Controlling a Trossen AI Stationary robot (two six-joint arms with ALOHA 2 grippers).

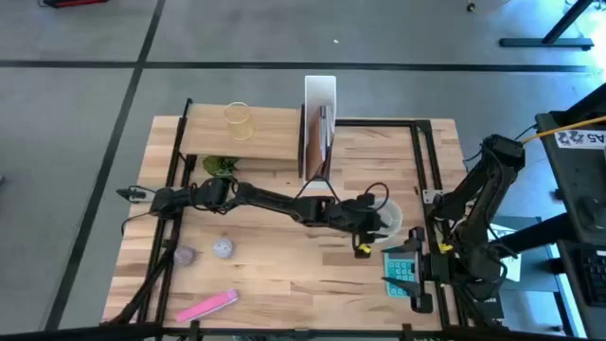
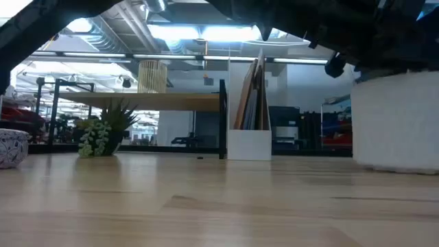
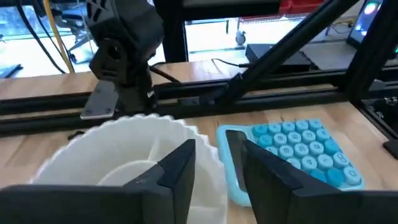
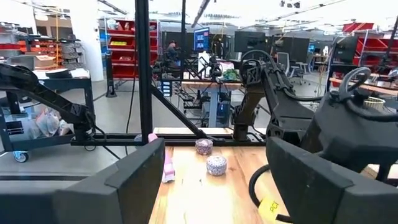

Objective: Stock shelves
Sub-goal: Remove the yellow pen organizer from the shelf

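A white bowl with a scalloped rim (image 1: pixel 391 220) stands at the table's right, its base on the tabletop in the low view (image 2: pixel 398 123). My left arm reaches across the table, and my left gripper (image 1: pixel 377 216) (image 3: pixel 211 146) is open around the bowl's rim. A blue keypad (image 3: pixel 298 146) lies just beside the bowl. My right gripper (image 4: pixel 214 149) waits open at the right edge (image 1: pixel 428 273) with nothing between its fingers. The wood shelf (image 1: pixel 256 142) carries a yellow cup (image 1: pixel 239 120). The white file box (image 1: pixel 320 109) stands beside the shelf. My left gripper is at the bowl's rim (image 3: pixel 208 158) on the side facing the keypad. One finger (image 3: pixel 177 171) is inside the bowl and the other (image 3: pixel 267 171) is outside its wall. The fingers slant down from the table's left. The bowl stands upright on the table.
A small potted plant (image 1: pixel 220 168) stands under the shelf's front edge. Two small patterned cups (image 1: pixel 185 254) (image 1: pixel 222 248) and a pink object (image 1: pixel 206 306) lie at the near left. Black rails (image 1: pixel 424 161) frame the tabletop.
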